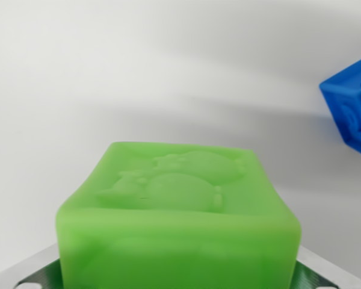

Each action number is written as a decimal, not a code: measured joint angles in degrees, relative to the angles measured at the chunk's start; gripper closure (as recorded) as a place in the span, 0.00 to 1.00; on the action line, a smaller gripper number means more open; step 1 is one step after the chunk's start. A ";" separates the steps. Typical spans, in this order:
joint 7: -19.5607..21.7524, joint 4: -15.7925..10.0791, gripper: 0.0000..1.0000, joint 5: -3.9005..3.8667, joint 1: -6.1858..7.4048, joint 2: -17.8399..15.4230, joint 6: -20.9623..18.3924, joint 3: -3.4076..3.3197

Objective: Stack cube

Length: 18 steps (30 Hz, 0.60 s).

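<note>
From my wrist view, a big green cube (pixel 177 226) fills the bottom middle of what I see. It is very close to my camera. Its top face has a bumpy raised picture on it, but the shape is too soft for me to tell what it is. The cube looks smooth and a bit shiny, with round edges.

Down at the bottom corners, grey metal bits of my pincer (pixel 180 280) peek out on both sides of the green cube. On the wrist view's left there is a grey finger (pixel 33 271) with a dark ridged pad, and there is one more on the wrist view's right. The cube sits right between them. My fingers are holding it.

At the wrist view's right edge is a blue cube (pixel 355 105). It is tilted, and part of it is cut off by the edge. It is well apart from the green cube.

The surface (pixel 108 72) behind is plain white, with soft grey shadows across it. I see nothing of the room past that.
</note>
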 joint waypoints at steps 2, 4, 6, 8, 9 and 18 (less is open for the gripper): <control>-1.23 0.36 1.00 0.00 -0.41 0.26 -0.09 -0.02; -2.48 0.74 1.00 0.01 -0.83 0.55 -0.18 -0.03; -3.70 1.15 1.00 0.01 -1.27 0.87 -0.28 -0.05; -4.98 1.59 1.00 0.01 -1.68 1.17 -0.41 -0.06; -5.65 1.79 1.00 0.01 -1.90 1.31 -0.47 -0.07; -11.05 3.64 1.00 0.02 -3.71 2.60 -1.09 -0.10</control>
